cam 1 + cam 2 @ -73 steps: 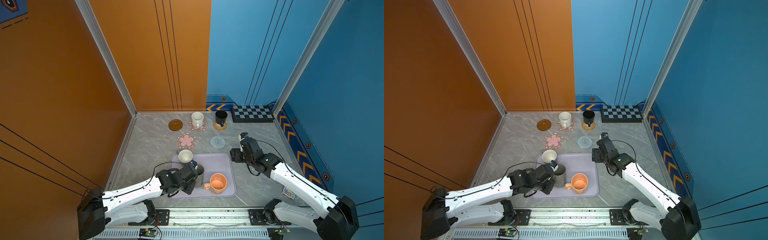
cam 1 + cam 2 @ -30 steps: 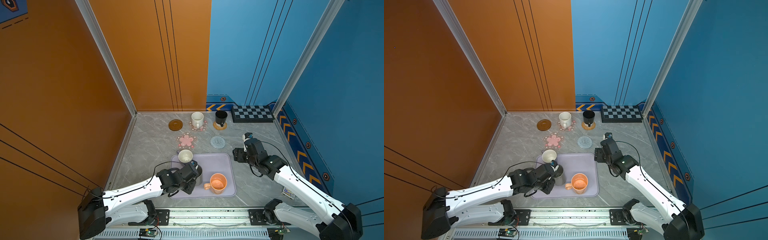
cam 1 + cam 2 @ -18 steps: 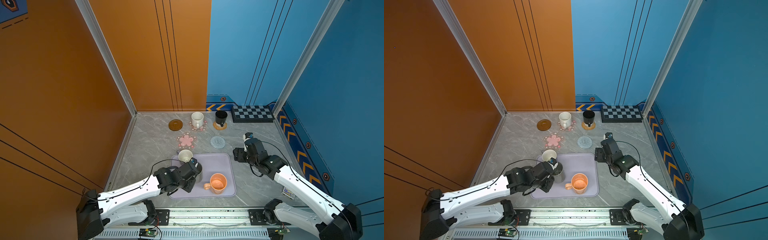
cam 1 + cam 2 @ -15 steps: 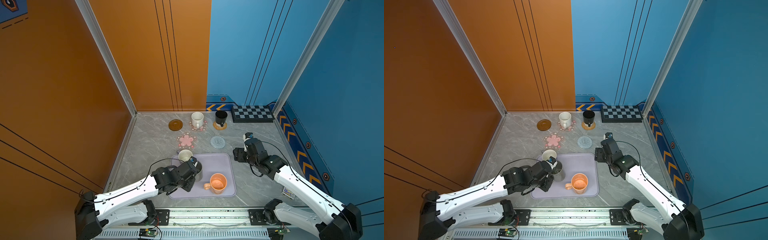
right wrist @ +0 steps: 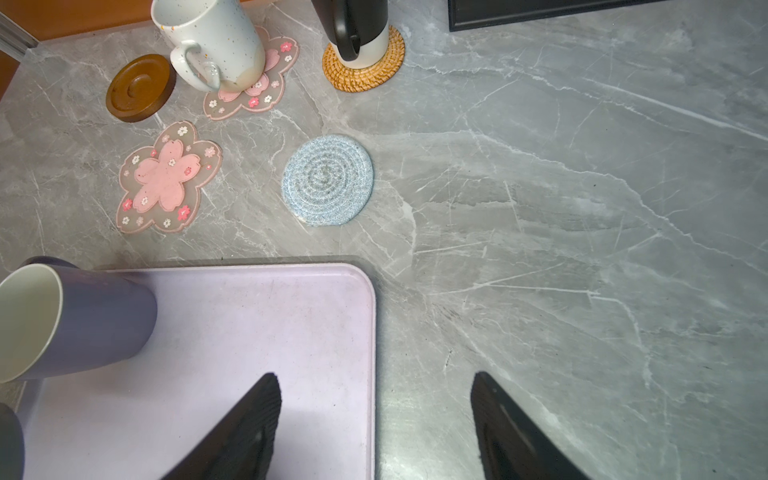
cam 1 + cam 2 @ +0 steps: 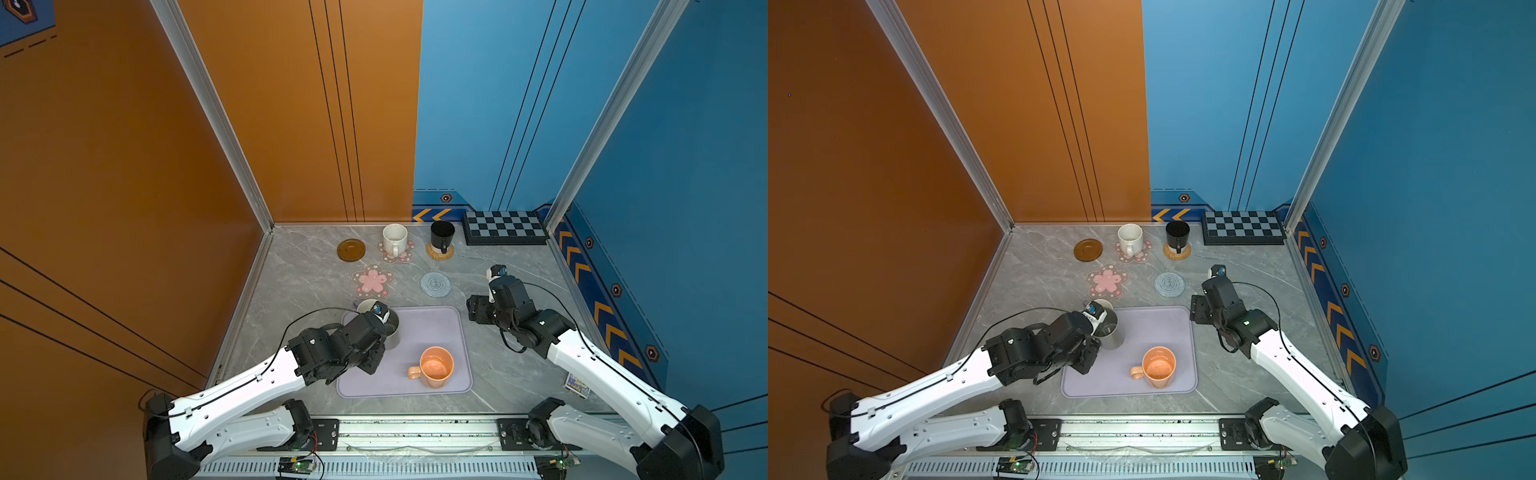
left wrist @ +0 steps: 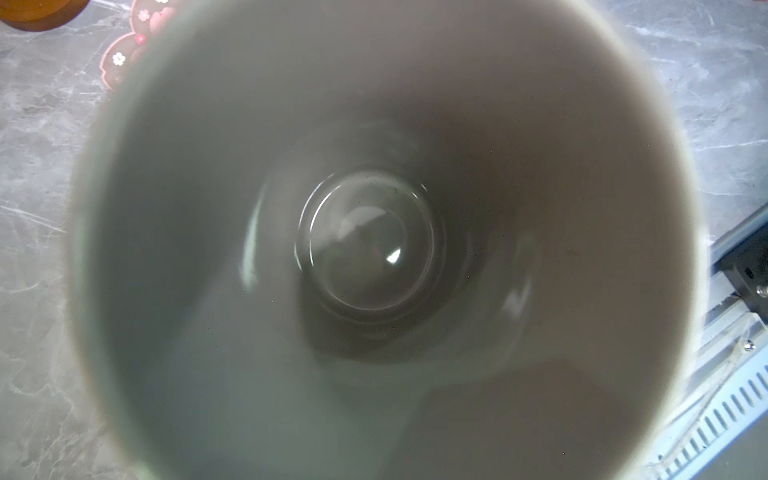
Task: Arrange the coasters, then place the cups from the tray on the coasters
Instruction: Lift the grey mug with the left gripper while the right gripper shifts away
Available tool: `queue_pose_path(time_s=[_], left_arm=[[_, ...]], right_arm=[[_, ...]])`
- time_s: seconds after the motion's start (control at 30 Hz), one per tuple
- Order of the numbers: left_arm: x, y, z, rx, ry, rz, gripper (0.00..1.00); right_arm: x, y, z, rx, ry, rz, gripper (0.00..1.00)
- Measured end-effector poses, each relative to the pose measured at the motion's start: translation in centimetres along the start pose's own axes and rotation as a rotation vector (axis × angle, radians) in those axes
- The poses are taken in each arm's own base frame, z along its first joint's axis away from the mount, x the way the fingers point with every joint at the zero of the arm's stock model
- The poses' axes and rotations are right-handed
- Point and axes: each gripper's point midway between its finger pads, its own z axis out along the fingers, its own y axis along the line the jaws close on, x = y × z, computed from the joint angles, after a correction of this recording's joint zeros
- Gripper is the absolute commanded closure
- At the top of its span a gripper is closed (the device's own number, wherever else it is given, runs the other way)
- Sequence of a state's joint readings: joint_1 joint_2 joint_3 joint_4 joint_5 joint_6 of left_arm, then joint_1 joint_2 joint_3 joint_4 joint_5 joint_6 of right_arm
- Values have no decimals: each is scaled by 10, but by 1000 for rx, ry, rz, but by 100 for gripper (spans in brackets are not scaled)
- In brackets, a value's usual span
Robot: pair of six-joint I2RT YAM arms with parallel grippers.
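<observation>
My left gripper point(image 6: 381, 329) is shut on the tall grey cup point(image 6: 392, 330) at the far left corner of the lavender tray point(image 6: 428, 332). The cup's inside point(image 7: 370, 245) fills the left wrist view and hides the fingers. The lavender cup point(image 5: 83, 316) stands just behind it. The orange cup point(image 6: 434, 368) sits on the tray's near right. The white speckled cup point(image 6: 394, 239) is on a pink flower coaster and the black cup point(image 6: 441, 236) on the rattan coaster. The brown disc point(image 6: 351, 250), the other pink flower coaster point(image 6: 372, 281) and the woven coaster point(image 6: 435, 284) are bare. My right gripper point(image 5: 374, 376) is open over the tray's far right edge.
The checkered board point(image 6: 505, 227) lies against the back wall at the right. Orange and blue walls close in the marble table point(image 6: 519, 266) at the back and sides. A small card point(image 6: 577, 384) lies near the right front edge.
My left gripper has carried the grey cup from the tray's middle left toward its far left corner. The right arm drew back slightly earlier and has since held still.
</observation>
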State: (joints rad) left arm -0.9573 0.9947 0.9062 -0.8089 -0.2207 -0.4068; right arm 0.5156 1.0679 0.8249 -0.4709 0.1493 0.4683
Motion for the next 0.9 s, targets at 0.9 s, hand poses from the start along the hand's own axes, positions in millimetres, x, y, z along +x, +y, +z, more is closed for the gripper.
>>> queue_pose_path(time_s=[0.9], left_arm=[[-54,66,-30,-122,-107,-205,100]], right_arm=[[5,-16,21,34,56,43,25]])
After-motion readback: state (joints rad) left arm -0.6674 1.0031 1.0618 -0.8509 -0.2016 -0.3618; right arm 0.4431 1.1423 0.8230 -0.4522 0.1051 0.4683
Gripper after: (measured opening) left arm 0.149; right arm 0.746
